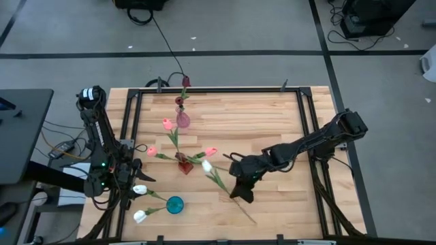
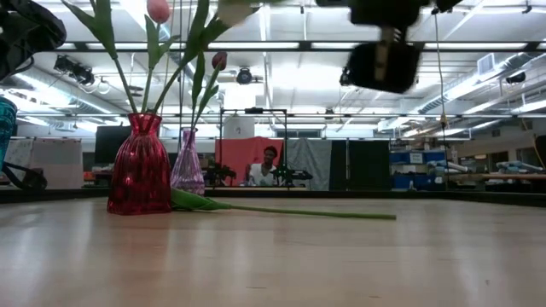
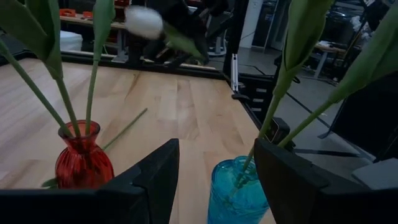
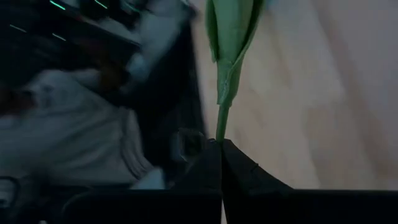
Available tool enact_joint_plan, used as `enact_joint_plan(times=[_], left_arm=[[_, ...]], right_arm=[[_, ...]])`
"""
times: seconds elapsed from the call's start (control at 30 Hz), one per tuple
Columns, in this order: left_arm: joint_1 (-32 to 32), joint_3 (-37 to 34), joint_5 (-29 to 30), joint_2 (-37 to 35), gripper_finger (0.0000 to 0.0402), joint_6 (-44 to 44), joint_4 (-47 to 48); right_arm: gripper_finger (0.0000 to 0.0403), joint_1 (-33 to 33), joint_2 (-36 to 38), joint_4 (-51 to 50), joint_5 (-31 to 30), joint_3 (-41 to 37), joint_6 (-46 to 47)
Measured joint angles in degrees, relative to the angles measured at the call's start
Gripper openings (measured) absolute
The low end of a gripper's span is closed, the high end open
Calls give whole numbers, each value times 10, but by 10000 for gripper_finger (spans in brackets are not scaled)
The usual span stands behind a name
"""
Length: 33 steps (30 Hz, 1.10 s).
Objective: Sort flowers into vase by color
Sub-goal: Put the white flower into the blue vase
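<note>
My right gripper is shut on a white tulip, held above the table right of the red vase. The red vase holds pink tulips. The purple vase at the back holds maroon tulips. The teal vase at the front left holds two white tulips. My left gripper is open and empty, just left of the teal vase. A green stem lies flat on the table beside the red vase; its head is hidden. My right gripper pinches the white tulip's thin stem between its two fingertips, below the leaves. The stem runs on straight ahead of the fingers. The tulip is lifted clear of the table, and its head shows high in the low view.
A black metal frame runs round the wooden table top. The table's right half holds nothing but my right arm. A person sits far behind the table in the room.
</note>
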<state>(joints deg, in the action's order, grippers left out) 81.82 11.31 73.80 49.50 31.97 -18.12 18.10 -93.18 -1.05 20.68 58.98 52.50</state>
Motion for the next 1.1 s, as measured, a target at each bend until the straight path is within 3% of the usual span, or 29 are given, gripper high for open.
enact_joint_plan(times=[0.23,0.4,0.5,0.7,0.9,1.1], left_arm=[[0,0,15,0,214,-2,1],[-1,0,17,0,214,-2,3],[-1,0,27,0,214,-4,1],[-1,0,38,0,214,-17,0],[-1,0,46,0,214,-18,1],[-1,0,53,0,214,-19,1]], right_arm=[[0,3,-52,131,28,25,-27],[2,-2,-123,134,26,114,-153],[3,-6,-161,136,-9,181,-260],[3,5,-216,137,-139,283,-428],[4,18,-259,213,-211,327,-487],[4,20,-268,252,-230,348,-510]])
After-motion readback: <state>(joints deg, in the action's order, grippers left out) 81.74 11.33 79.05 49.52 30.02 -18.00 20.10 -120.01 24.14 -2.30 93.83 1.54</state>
